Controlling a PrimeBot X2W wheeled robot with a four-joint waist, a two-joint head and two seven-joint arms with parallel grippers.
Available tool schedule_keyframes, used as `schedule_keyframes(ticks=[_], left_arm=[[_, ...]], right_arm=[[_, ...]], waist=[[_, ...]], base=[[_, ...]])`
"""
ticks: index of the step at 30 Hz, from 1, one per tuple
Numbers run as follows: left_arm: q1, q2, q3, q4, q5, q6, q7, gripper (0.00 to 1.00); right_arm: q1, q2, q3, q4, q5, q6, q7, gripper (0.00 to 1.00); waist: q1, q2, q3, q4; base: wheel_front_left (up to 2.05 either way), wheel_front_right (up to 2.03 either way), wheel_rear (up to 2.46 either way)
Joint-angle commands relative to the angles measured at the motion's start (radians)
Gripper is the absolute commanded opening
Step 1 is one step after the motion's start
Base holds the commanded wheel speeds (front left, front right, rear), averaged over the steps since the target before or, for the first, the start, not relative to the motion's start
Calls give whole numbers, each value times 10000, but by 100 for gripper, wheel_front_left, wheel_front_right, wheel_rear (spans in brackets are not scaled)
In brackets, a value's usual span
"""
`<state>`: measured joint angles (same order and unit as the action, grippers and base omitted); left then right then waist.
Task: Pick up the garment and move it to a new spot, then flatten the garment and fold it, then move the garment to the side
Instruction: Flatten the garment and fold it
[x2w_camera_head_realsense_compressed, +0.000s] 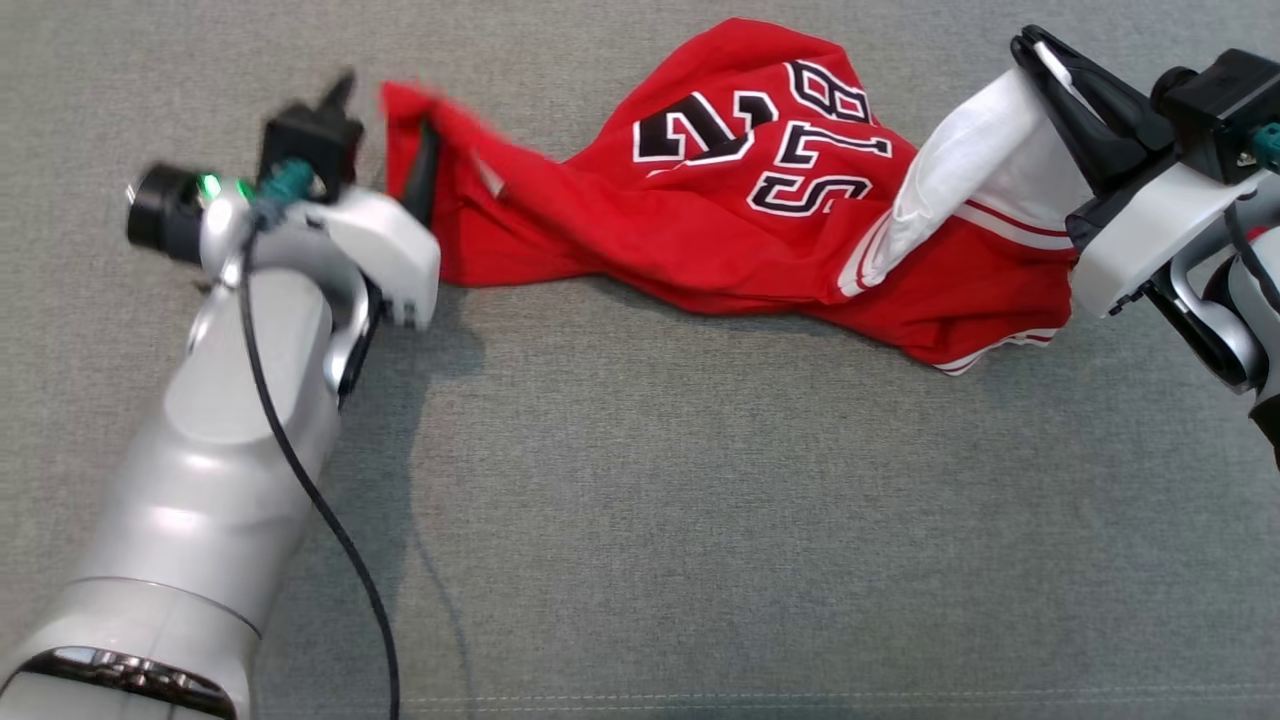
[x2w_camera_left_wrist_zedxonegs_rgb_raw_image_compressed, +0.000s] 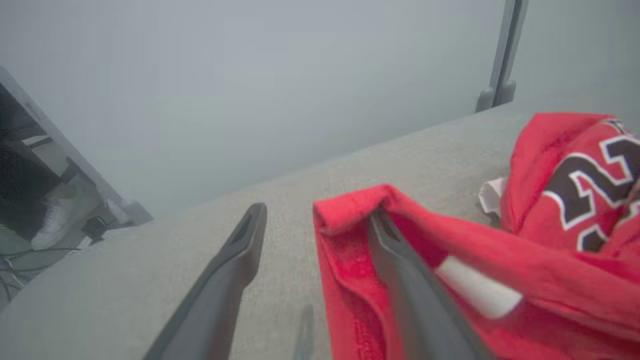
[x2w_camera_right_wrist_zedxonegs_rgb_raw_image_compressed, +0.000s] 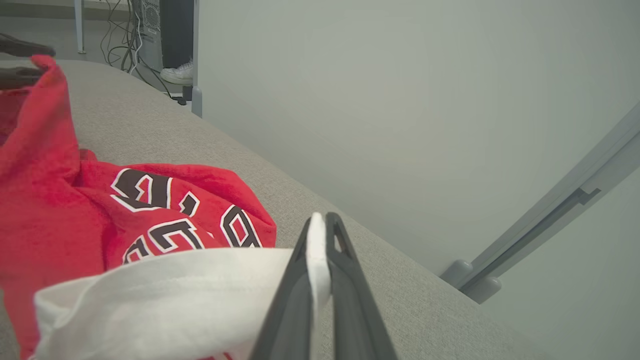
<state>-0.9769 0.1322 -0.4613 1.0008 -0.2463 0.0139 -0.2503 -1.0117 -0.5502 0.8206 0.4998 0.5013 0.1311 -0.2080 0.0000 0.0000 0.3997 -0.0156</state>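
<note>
The garment (x2w_camera_head_realsense_compressed: 700, 220) is a red jersey with black-and-white numbers, lying crumpled across the far half of the grey cushioned surface (x2w_camera_head_realsense_compressed: 700, 520). My left gripper (x2w_camera_head_realsense_compressed: 385, 130) is at its left end with the jaws wide apart. In the left wrist view the garment (x2w_camera_left_wrist_zedxonegs_rgb_raw_image_compressed: 550, 280) has a red corner draped over one finger (x2w_camera_left_wrist_zedxonegs_rgb_raw_image_compressed: 400, 260) of the left gripper (x2w_camera_left_wrist_zedxonegs_rgb_raw_image_compressed: 317, 212), and the other finger stands free. My right gripper (x2w_camera_head_realsense_compressed: 1035, 50) holds the right end raised. In the right wrist view the right gripper (x2w_camera_right_wrist_zedxonegs_rgb_raw_image_compressed: 320, 220) is shut on a white inner layer of the garment (x2w_camera_right_wrist_zedxonegs_rgb_raw_image_compressed: 50, 210).
The surface's far edge runs just beyond the jersey. A grey post (x2w_camera_left_wrist_zedxonegs_rgb_raw_image_compressed: 502, 75) rises past that edge, and a slanted grey rail (x2w_camera_right_wrist_zedxonegs_rgb_raw_image_compressed: 550, 220) stands off to the side. A white shoe (x2w_camera_right_wrist_zedxonegs_rgb_raw_image_compressed: 177, 74) and cables lie on the floor. Bare grey surface stretches toward me.
</note>
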Motion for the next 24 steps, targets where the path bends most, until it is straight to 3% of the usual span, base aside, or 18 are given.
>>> schedule_keyframes(ticks=[1, 4, 7, 24], left_arm=[[-321, 402, 382, -645, 21, 192, -105, 100], [247, 471, 897, -2208, 89, 450, -110, 100], [914, 401, 812, -2658, 377, 263, -111, 100], [2299, 91, 525, -1700, 984, -544, -114, 100]], right_arm=[[334, -79, -95, -108, 49, -4, -125, 0], [516, -22, -281, 18, 41, -4, -195, 0], [703, 77, -369, 115, 22, -4, -236, 0], [1287, 277, -256, 526, 211, -4, -310, 0]], waist=[[0, 0, -18, 75], [0, 0, -82, 229], [0, 0, -178, 326], [0, 0, -850, 343]], base=[[0, 0, 0], [0, 0, 0], [0, 0, 0], [0, 0, 0]])
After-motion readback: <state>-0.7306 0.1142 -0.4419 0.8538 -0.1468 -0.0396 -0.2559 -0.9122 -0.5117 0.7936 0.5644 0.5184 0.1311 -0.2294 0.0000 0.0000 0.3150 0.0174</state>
